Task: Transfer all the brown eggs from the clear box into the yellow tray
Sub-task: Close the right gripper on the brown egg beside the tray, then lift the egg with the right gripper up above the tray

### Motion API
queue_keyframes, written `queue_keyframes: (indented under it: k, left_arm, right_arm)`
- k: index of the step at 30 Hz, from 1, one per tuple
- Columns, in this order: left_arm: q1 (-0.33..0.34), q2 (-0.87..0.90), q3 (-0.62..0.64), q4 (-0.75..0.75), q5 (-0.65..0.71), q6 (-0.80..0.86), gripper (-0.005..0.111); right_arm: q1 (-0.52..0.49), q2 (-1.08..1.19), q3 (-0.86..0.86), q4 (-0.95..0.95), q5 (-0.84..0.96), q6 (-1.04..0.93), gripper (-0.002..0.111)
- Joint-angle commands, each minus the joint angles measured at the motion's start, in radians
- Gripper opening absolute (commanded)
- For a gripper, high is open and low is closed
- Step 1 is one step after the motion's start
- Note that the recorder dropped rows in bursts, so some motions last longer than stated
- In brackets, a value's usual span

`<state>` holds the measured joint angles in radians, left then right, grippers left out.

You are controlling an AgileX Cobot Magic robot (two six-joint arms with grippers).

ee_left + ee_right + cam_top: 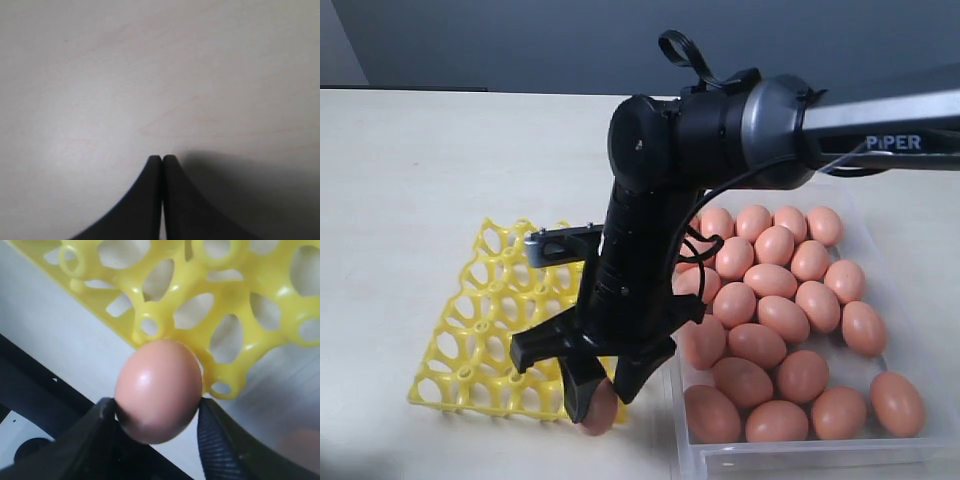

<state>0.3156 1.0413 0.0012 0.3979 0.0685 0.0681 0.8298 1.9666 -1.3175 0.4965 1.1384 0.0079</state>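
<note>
One egg [159, 390] is clamped between the right gripper's [603, 392] fingers at the tray's [470, 330] near corner; other eggs [770, 300] fill the box [930, 445]. Left gripper [162, 161] fingers meet, empty, above the table [150, 75]. Right arm [880, 125] reads "PIPER".

Orange-brown eggs [782, 318], bright yellow lattice tray [485, 322], transparent box [800, 455], pale beige table [420, 160]

surface: a pale beige table [420, 180] is seen, matte, faintly wood-grained | backdrop: a plain grey-blue wall [520, 40] is met at its far edge | light: soft, diffuse; blurred shadows are cast
</note>
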Motion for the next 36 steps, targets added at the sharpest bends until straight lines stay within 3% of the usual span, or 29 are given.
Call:
queue_keyframes:
  k: [1, 5, 13, 25, 30, 33, 36]
  left_arm:
    - [0.001, -0.001, -0.001, -0.003, -0.008, -0.004, 0.0]
    - [0.001, -0.001, -0.001, -0.003, -0.008, -0.004, 0.0]
    - [0.001, -0.001, -0.001, -0.003, -0.008, -0.004, 0.0]
    - [0.001, -0.001, -0.001, -0.003, -0.008, -0.004, 0.0]
    - [0.001, -0.001, -0.001, -0.003, -0.008, -0.004, 0.0]
    - [0.001, -0.001, -0.001, -0.003, -0.008, -0.004, 0.0]
    - [0.001, -0.001, -0.001, -0.003, -0.008, -0.004, 0.0]
  right_arm:
    - [-0.001, -0.002, -0.037, 0.002, 0.009, 0.0, 0.025]
    - [-0.001, -0.002, -0.044, 0.002, 0.026, 0.0, 0.008]
    - [-0.001, -0.002, -0.044, -0.052, 0.035, 0.0, -0.001]
    - [-0.001, -0.002, -0.208, -0.126, 0.083, 0.004, -0.001]
    - [-0.007, -0.002, -0.265, -0.324, 0.083, 0.044, -0.001]
    - [-0.049, 0.006, -0.308, -0.352, 0.083, 0.046, -0.001]
    - [-0.117, 0.027, -0.357, -0.258, 0.083, 0.046, -0.001]
